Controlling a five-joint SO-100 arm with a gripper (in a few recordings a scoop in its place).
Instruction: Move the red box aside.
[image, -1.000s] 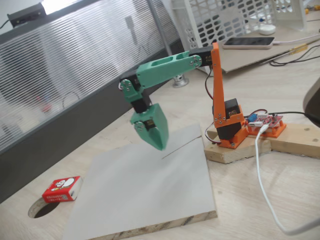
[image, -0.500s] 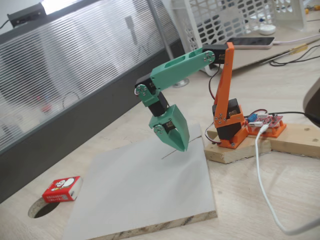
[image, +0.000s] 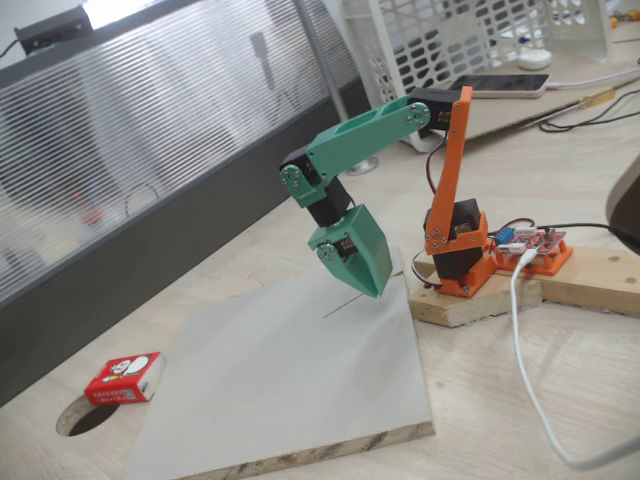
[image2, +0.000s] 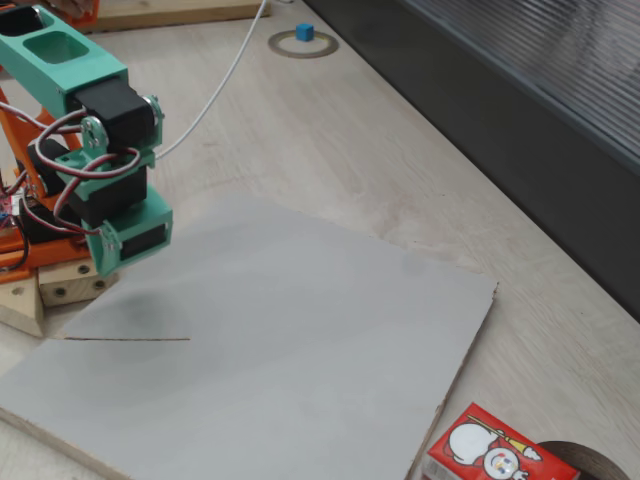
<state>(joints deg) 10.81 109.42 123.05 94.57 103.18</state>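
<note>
Red box (image: 123, 378): lying flat on the table beside a round hole (image: 85, 417), just off the grey board's (image: 290, 380) left edge in a fixed view; well apart from the arm.
Gripper (image: 372, 288): green, pointing down over the board's far corner, fingers together, holding nothing.
Arm base (image: 458, 255): orange, on a wooden block.

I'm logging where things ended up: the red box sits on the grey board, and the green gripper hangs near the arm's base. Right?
Not quite. In both fixed views the red box lies off the grey board, on the table beside a round hole. The gripper does hang near the base.
</note>
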